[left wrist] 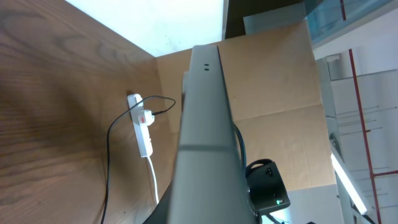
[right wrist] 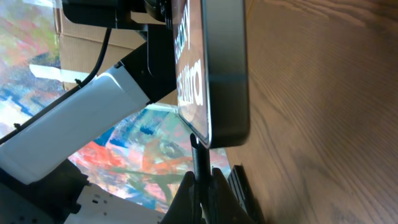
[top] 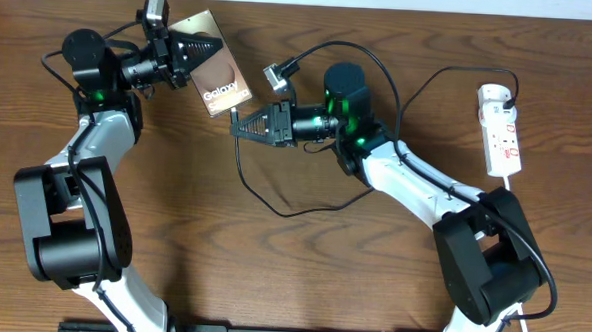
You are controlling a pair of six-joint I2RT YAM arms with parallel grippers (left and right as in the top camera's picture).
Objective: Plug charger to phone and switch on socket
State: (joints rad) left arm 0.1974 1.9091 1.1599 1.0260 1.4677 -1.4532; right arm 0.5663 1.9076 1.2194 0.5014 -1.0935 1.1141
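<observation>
My left gripper (top: 203, 54) is shut on the phone (top: 216, 70), a bronze slab with white "Galaxy" lettering, and holds it tilted above the table at the back left. In the left wrist view the phone (left wrist: 203, 130) fills the middle as a grey edge-on slab. My right gripper (top: 236, 123) is shut on the charger's connector tip (right wrist: 198, 160), which meets the phone's lower edge (right wrist: 214, 134). The charger cable (top: 284, 214) loops across the table. The white socket (top: 500, 130) lies at the far right, with a white plug (top: 509, 93) at its top end.
The socket (left wrist: 142, 124) and its white cord (left wrist: 153, 180) also show in the left wrist view, with cardboard (left wrist: 273, 93) behind. A small silver block (top: 276, 77) sits on a black cable near the right arm's wrist. The wooden table (top: 301, 276) runs across the front.
</observation>
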